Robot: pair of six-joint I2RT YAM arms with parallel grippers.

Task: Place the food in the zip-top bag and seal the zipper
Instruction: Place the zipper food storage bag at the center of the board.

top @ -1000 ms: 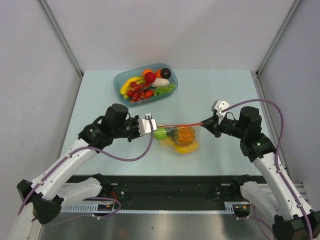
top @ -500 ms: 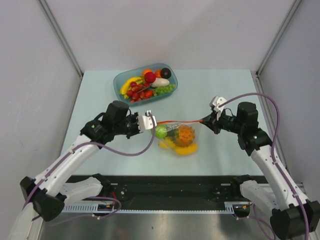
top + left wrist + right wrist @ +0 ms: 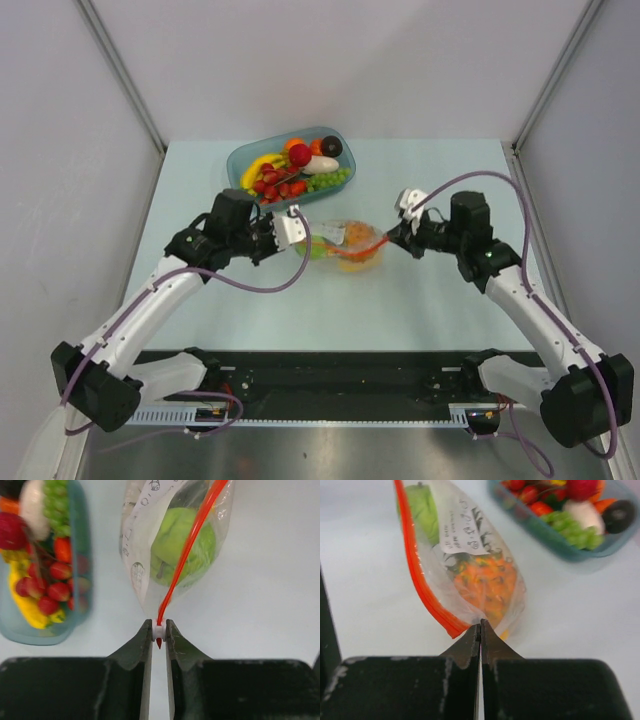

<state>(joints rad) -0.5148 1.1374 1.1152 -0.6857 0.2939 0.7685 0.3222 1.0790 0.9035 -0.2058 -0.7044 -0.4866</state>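
Over the counter (image 3: pixel 430 300), near the teal tray (image 3: pixel 236 165) of toy fruit, the zip-top bag (image 3: pixel 345 245) holding a green leafy piece (image 3: pixel 182 545) and a pineapple (image 3: pixel 487 582) stretches between 2 pincers: left pincer (image 3: pixel 159 625) nipping the white slider (image 3: pixel 159 631) on the red zipper (image 3: pixel 187 550), right pincer (image 3: pixel 480 629) clamped on the bag's opposite corner.

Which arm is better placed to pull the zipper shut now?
Left, probably: the left gripper pinches the white slider at the zipper end, ready to drag it along; the right gripper only clamps the bag at the opposite corner.
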